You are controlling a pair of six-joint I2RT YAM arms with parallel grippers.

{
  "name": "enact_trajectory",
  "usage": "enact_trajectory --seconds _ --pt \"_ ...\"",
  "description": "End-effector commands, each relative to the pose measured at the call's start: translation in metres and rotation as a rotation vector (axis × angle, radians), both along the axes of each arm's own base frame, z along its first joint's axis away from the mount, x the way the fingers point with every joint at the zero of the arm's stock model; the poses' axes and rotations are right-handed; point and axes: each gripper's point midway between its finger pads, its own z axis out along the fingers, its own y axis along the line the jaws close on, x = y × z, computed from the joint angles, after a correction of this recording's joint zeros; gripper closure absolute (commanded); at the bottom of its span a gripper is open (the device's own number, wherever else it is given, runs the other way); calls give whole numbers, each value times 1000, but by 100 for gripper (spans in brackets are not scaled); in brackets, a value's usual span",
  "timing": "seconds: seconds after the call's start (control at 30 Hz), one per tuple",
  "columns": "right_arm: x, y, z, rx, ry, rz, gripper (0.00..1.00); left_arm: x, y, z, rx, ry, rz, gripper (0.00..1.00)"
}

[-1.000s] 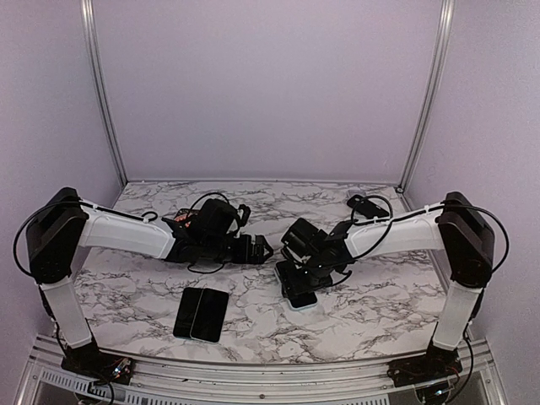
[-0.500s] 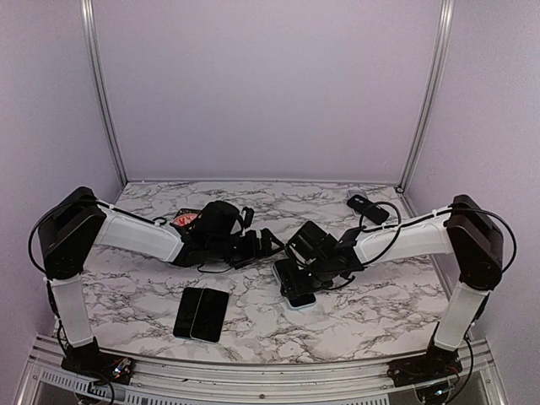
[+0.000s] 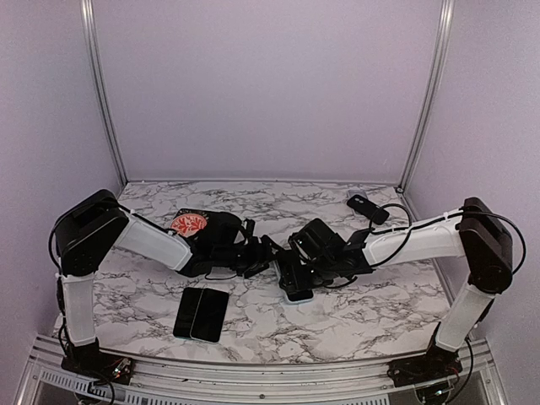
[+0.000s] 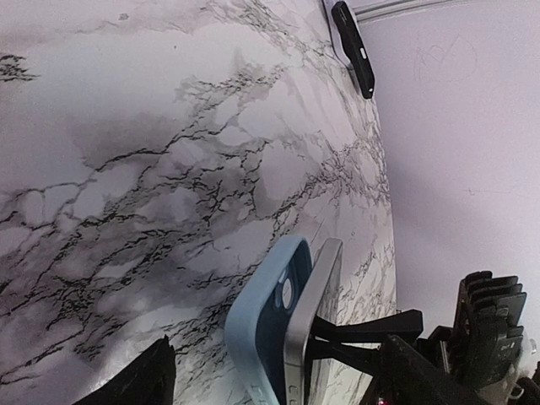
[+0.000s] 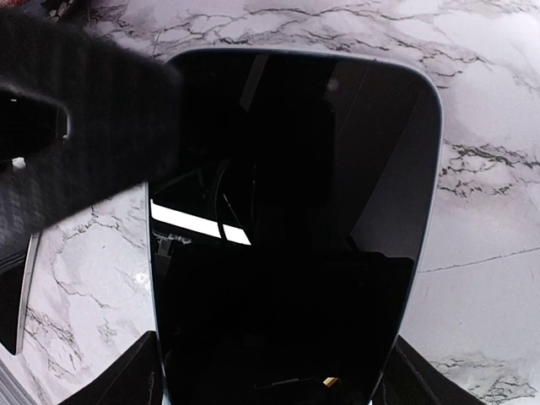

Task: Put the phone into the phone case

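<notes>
The black phone (image 5: 287, 211) lies face up in the light blue phone case (image 4: 261, 312) on the marble table (image 3: 380, 304). In the left wrist view its silver edge (image 4: 314, 312) stands clear of the case at the far end. My right gripper (image 5: 274, 371) is over the phone, one finger against each long side; it also shows in the top view (image 3: 295, 274). My left gripper (image 4: 278, 380) is open, low at the case's left end, a finger on either side of that end; it also shows in the top view (image 3: 268, 251). I cannot tell whether it touches.
Two dark phones (image 3: 202, 314) lie side by side near the front left. A red round object (image 3: 190, 224) sits behind the left arm. A small black device (image 3: 367, 207) lies at the back right corner, also in the left wrist view (image 4: 353, 46).
My left gripper has reached right, up to the case's left end. My right gripper has risen a little over the phone. The phone and case shifted slightly left and back.
</notes>
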Motion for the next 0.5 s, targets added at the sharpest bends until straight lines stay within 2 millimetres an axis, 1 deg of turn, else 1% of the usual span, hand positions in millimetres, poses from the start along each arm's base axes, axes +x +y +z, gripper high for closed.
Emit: enact_trajectory --seconds 0.0,0.07,0.1,0.13,0.27,0.33,0.4,0.47 --pt "17 15 34 99 -93 -13 100 -2 -17 6 -51 -13 -33 30" --pt "18 13 35 95 -100 -17 100 -2 -19 7 -61 -20 -44 47" --pt "17 12 35 96 -103 -17 100 -2 -20 9 -66 -26 -45 53" --pt "17 12 37 99 -106 -14 100 -2 -21 10 -70 -31 -47 57" --pt "17 13 37 98 -110 -4 100 -1 -25 8 -75 -40 -55 60" --pt "18 14 37 101 -113 -3 100 -2 -28 6 -79 -39 -71 68" --pt "18 16 36 104 -114 -2 100 -2 -30 2 -79 -42 -84 72" --pt "19 17 35 106 -112 1 100 -4 -31 0 -78 -43 -101 80"
